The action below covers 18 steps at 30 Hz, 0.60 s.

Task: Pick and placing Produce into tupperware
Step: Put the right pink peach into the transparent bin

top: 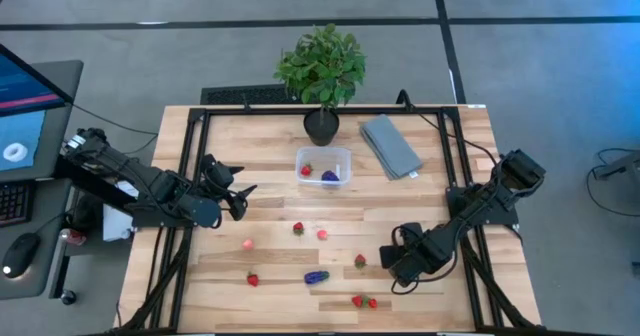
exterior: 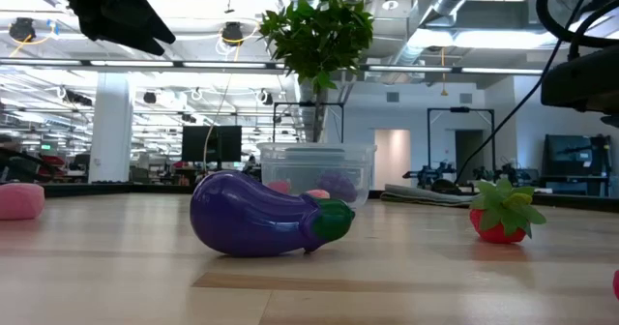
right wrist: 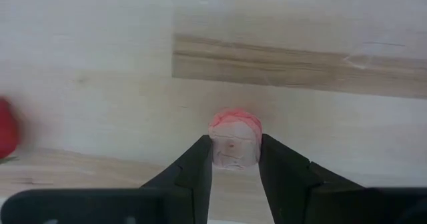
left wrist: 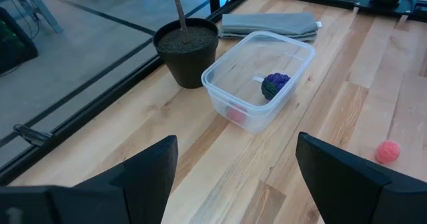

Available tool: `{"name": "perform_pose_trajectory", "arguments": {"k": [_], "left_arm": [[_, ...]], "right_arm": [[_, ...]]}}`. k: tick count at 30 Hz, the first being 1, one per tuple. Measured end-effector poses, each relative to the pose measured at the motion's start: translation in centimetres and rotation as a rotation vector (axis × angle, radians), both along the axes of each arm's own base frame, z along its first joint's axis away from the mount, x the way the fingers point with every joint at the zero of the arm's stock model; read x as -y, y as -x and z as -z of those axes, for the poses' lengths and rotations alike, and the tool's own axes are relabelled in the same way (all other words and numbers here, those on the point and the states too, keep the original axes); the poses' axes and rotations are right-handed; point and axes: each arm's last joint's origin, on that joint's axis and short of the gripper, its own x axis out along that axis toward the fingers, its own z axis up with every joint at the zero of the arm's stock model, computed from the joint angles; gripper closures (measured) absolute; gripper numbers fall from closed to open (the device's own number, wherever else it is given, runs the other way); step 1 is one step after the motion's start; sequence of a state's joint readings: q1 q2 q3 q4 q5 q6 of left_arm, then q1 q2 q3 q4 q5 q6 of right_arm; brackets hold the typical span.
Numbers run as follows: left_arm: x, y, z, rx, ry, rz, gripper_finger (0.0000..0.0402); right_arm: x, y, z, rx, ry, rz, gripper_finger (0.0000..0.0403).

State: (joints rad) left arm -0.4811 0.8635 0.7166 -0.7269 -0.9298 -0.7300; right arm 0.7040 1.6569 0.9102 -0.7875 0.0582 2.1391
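The clear tupperware (top: 340,156) (left wrist: 230,84) stands mid-table, holding a strawberry (top: 306,170) and a purple grape bunch (top: 329,176) (left wrist: 275,84). Loose produce lies nearer. It includes strawberries (top: 298,228) (top: 360,261) (top: 253,278) (top: 363,301), pink round pieces (top: 248,244) (top: 322,234) and a purple piece (top: 316,276) (exterior: 261,216). My left gripper (top: 240,198) (left wrist: 237,164) hovers open, left of the tub. My right gripper (top: 393,263) (right wrist: 235,161) is low over the near right of the table, shut on a pinkish-red round piece (right wrist: 233,137). That piece is hidden under the gripper in the high view. My right gripper pinches the pinkish-red round piece by its two opposite sides (right wrist: 215,147) between the fingertips (right wrist: 200,164). The fingers come from above, pointing down. Whether the piece rests on the table or is lifted clear, I cannot tell.
A potted plant (top: 322,71) in a black pot (left wrist: 187,51) stands just behind the tub. A folded grey cloth (top: 390,146) (left wrist: 267,25) lies to its right. A black frame (top: 190,166) runs along the table's sides. A strawberry (right wrist: 5,127) lies close beside my right gripper.
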Motion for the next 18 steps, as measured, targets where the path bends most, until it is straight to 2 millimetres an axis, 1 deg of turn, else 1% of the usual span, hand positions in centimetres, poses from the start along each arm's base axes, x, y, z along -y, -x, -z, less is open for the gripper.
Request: {"name": "perform_pose_trajectory", "arguments": {"k": [8,18], "left_arm": [[0.0,0.0,0.0,-0.001,-0.001,0.0,0.0107],[0.0,0.0,0.0,-0.001,-0.001,0.0,0.0107]], "right_arm": [[-0.1,-0.4,-0.2,0.077,0.044,0.004,0.0267],[0.0,-1.1,-0.9,0.197,0.154,-0.006,0.0268]]}}
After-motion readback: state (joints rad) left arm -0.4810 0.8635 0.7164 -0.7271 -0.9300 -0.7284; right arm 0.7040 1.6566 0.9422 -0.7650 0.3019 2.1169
